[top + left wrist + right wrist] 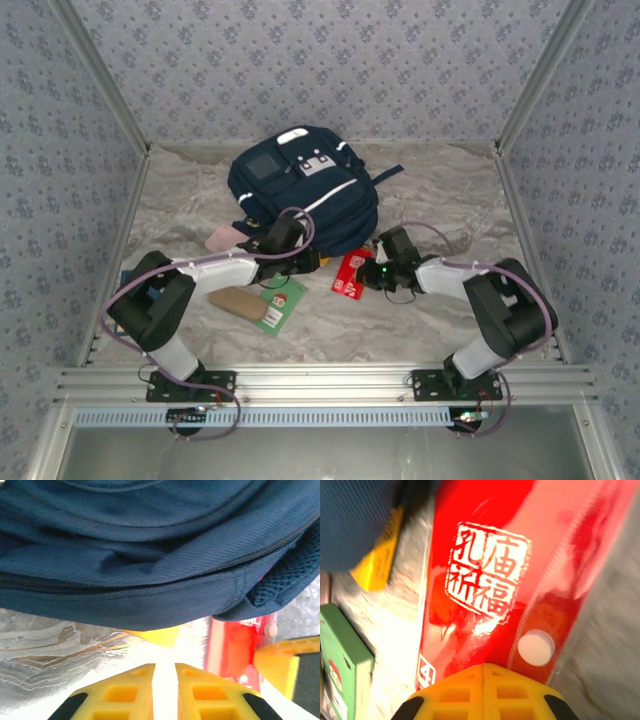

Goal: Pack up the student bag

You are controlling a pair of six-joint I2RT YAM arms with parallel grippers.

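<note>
The student bag, navy with white trim, lies at the back middle of the table. Its dark fabric and zip hang just above and ahead of my left gripper. That gripper sits at the bag's near edge, jaws a narrow gap apart with bare table between them. My right gripper is shut, its tips over the near end of a red pouch with white characters and a white snap. The pouch lies flat just in front of the bag, beside my right gripper.
A green booklet and a brown oval thing lie near the left arm. A pink thing rests by the bag's left side. A yellow piece pokes out under the bag's edge. Patterned walls close in three sides.
</note>
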